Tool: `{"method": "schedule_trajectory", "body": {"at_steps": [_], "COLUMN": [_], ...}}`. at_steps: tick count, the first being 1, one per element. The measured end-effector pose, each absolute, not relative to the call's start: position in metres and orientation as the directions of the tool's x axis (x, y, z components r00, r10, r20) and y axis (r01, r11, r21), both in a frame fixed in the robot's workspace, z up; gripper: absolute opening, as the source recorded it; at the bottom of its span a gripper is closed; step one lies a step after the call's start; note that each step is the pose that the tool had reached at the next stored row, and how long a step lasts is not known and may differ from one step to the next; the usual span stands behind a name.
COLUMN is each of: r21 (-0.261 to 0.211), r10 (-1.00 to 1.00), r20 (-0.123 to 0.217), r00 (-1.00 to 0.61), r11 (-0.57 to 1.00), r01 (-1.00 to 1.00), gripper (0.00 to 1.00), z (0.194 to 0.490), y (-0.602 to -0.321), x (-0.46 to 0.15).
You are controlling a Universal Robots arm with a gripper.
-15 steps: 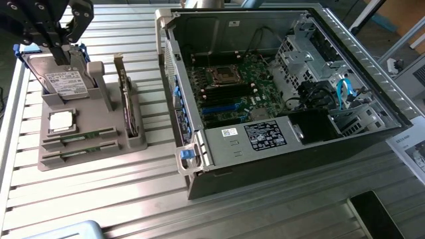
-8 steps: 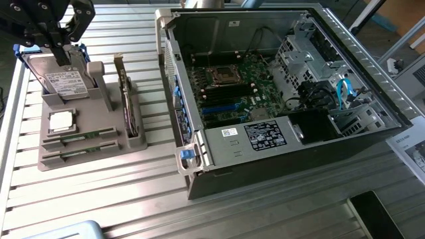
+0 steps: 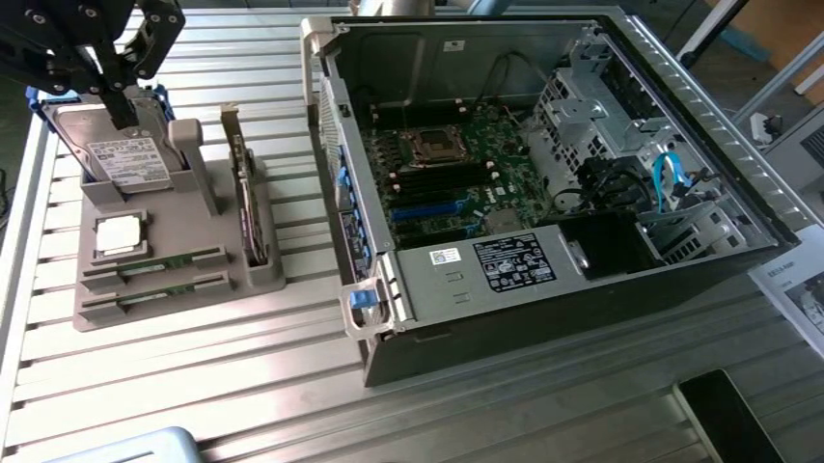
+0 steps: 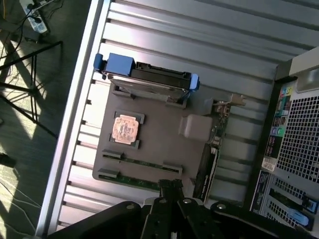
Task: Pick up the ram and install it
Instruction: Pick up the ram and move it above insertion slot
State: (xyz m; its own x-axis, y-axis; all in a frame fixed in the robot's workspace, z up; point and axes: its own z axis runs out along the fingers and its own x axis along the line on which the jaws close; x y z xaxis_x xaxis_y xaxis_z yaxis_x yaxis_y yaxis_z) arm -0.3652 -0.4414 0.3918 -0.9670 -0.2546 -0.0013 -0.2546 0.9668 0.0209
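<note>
Pick-up step: our fingers (image 3: 125, 111), together and empty, hang over the hard drive (image 3: 129, 159) at one tray (image 3: 180, 231) end; the ram (image 3: 157, 262) lies at the opposite end. We judge grasping needs them parted.

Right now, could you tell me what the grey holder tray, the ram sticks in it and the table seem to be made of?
Holder tray: probably plastic, with a matte, even grey surface and blocky moulded slots.
Ram sticks: green circuit board, likely a fibreglass laminate, seen edge-on in their slots, so the chips are hard to judge.
Table: metal, possibly aluminium, ribbed, with bright streaky reflections.
</note>
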Motion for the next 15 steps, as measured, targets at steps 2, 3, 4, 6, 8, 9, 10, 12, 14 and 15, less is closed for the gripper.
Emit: {"method": "schedule_trajectory", "body": {"at_steps": [2, 3, 4, 6, 8, 9, 10, 12, 14, 15], "r21": [0.021, 0.021, 0.021, 0.021, 0.021, 0.021, 0.021, 0.021, 0.021, 0.021], "r10": [-0.283, -0.297, -0.323, -0.367, -0.394, -0.408, -0.420, -0.446, -0.485, -0.501], "r20": [-0.001, -0.001, -0.001, -0.001, -0.001, -0.001, -0.001, -0.001, -0.001, -0.001], "r00": [-0.959, -0.955, -0.946, -0.930, -0.919, -0.913, -0.907, -0.895, -0.874, -0.865], "r11": [0.959, 0.955, 0.946, 0.930, 0.919, 0.913, 0.907, 0.895, 0.874, 0.865], "r01": [-0.283, -0.297, -0.323, -0.367, -0.394, -0.407, -0.420, -0.446, -0.485, -0.501], "gripper": [0.11, 0.11, 0.11, 0.11, 0.11, 0.11, 0.11, 0.11, 0.11, 0.11], "z": [0.3916, 0.3915, 0.3912, 0.3908, 0.3906, 0.3905, 0.3904, 0.3902, 0.3898, 0.3896], "y": [-0.4414, -0.4414, -0.4414, -0.4414, -0.4414, -0.4414, -0.4414, -0.4414, -0.4414, -0.4414], "x": [-0.3651, -0.3650, -0.3650, -0.3649, -0.3649, -0.3649, -0.3649, -0.3649, -0.3649, -0.3649]}}
